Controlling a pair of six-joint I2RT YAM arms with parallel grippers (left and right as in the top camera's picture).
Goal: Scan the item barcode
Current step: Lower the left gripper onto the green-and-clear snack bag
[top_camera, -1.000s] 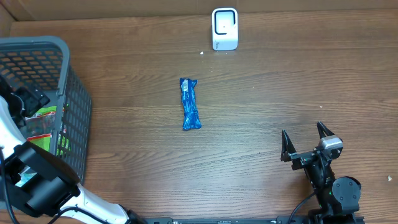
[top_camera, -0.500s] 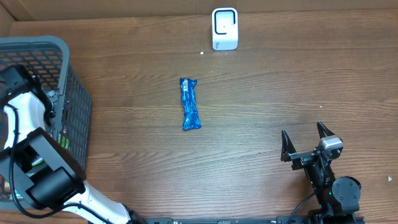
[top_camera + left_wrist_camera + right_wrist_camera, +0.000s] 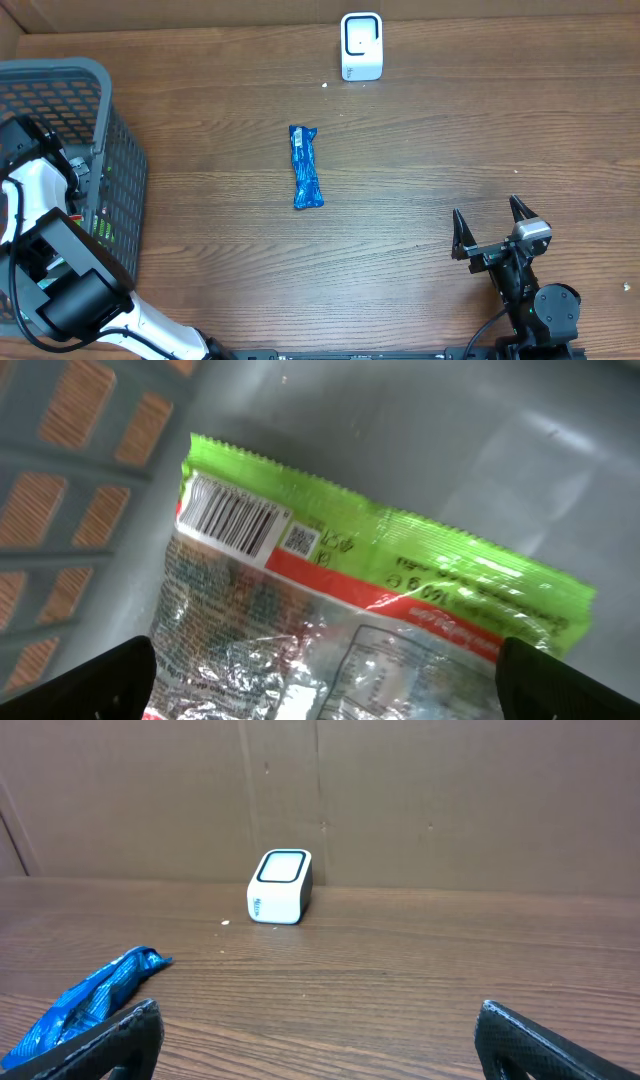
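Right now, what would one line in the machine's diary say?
left gripper: open, over green packet in basket | right gripper: open, empty | blue packet: on table | scanner: far edge

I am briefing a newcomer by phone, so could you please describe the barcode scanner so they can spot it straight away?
Start at the brown wooden table and look to its far edge, by the cardboard wall. There stands a small white rounded box with a dark-outlined window. Unlike the crinkled blue wrapper lying flat mid-table, it is rigid, white and upright.
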